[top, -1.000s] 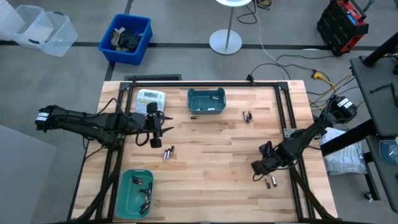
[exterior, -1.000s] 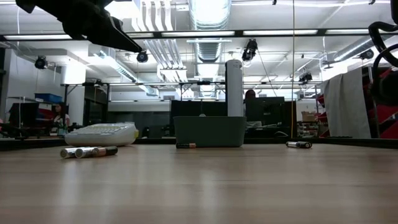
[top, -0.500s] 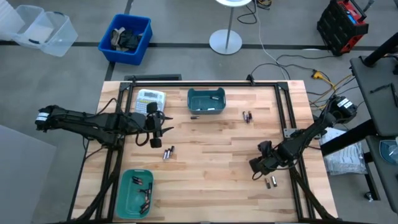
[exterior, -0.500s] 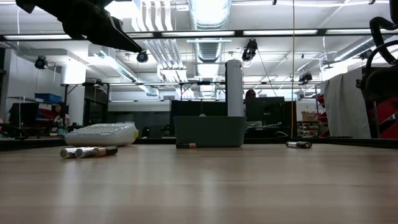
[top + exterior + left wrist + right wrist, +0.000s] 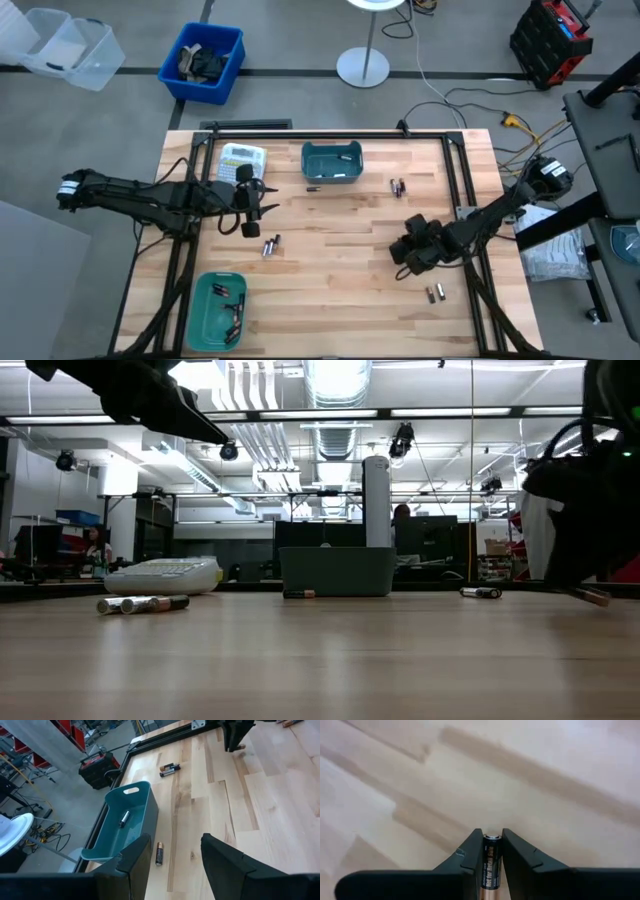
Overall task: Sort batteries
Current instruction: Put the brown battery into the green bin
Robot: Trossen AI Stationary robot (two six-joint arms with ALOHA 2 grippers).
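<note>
R gripper [image 5: 487, 852]: jaws nearly closed, clamped on one battery [image 5: 488, 865], black w/ copper lower part, silver cap showing betw. fingertips [image 5: 471, 851]. In high view the gripper sits over the table's right-centre, above the wood, not touching it.

L gripper [image 5: 172, 857]: jaws apart, wide gap, nothing betw. them. Hangs over left-centre of table, near the label-maker [image 5: 242, 158].

Batteries, loose:
- pair [image 5: 435, 292] on wood near right front edge, just in front of R gripper.
- pair [image 5: 398, 187] right of rear bin; also seen in L wrist view [image 5: 169, 768] and low view [image 5: 481, 592].
- single [image 5: 159, 853] lying just beside rear bin's front wall; low view [image 5: 298, 594].
- small group [image 5: 270, 245] left of centre, just in front of L gripper; low view [image 5: 143, 603].
- one inside rear teal bin [image 5: 124, 818].
- several in front teal bin [image 5: 232, 305]; count unclear.

Bins: rear teal bin [image 5: 332, 163] at table's back centre; front teal bin [image 5: 204, 310] at front-left corner.

Surface: light wood plank table [image 5: 340, 270], black frame rails at edges.

Room: grey floor; blue crate [image 5: 202, 60] and clear tub [image 5: 70, 45] beyond table's back-left; white lamp base [image 5: 362, 67]; cables and red/black case [image 5: 553, 38] at back right. Low view: ceiling light strips, ducts, shelving; a person [image 5: 96, 548] far left background.
</note>
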